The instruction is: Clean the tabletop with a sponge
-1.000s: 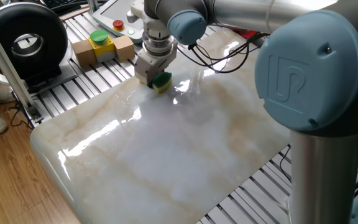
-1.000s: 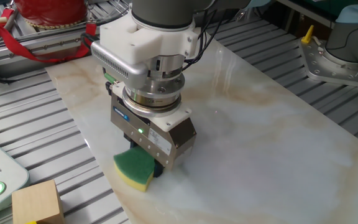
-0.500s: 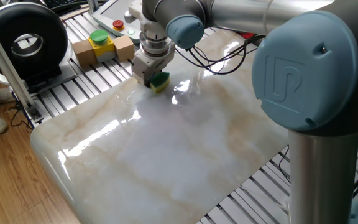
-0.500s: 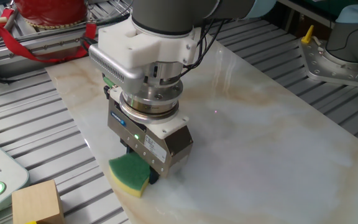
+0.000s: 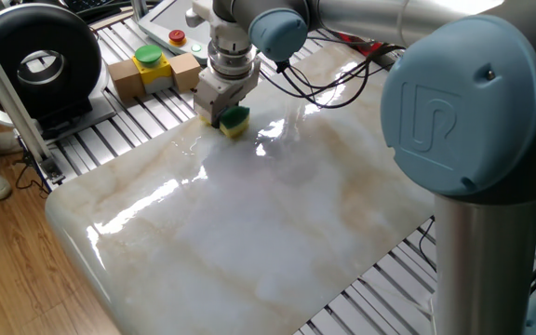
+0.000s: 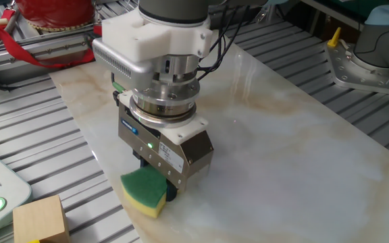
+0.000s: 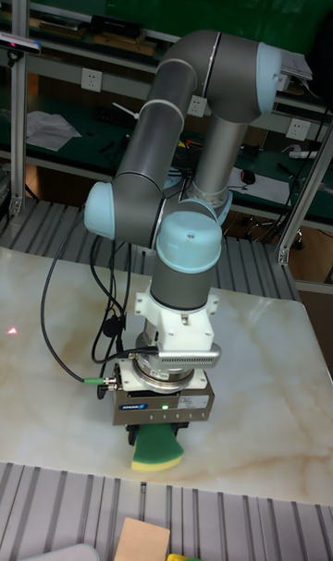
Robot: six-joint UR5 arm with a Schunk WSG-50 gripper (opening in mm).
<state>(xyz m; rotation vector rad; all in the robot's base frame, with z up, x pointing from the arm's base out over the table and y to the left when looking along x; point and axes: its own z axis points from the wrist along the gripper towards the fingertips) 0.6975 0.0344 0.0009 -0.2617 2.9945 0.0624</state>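
Observation:
The sponge (image 5: 234, 121) (image 6: 144, 192) (image 7: 156, 448), green on top and yellow below, rests flat on the white marble tabletop (image 5: 277, 214) (image 6: 282, 155) (image 7: 268, 376) near its edge by the grey slats. My gripper (image 5: 225, 115) (image 6: 155, 189) (image 7: 155, 429) points straight down and is shut on the sponge, pressing it against the slab. Its fingers are mostly hidden behind the gripper body and the sponge.
Wooden blocks with a yellow-and-green button (image 5: 151, 63) stand on the slats just beyond the sponge; one block corner (image 6: 40, 217) shows close by. A black round device (image 5: 37, 56) sits at far left. A red basket (image 6: 53, 15) and cables (image 5: 324, 88) lie nearby.
The gripper and sponge have slid a short way along the tabletop toward the edge by the wooden blocks, staying pressed on the slab.

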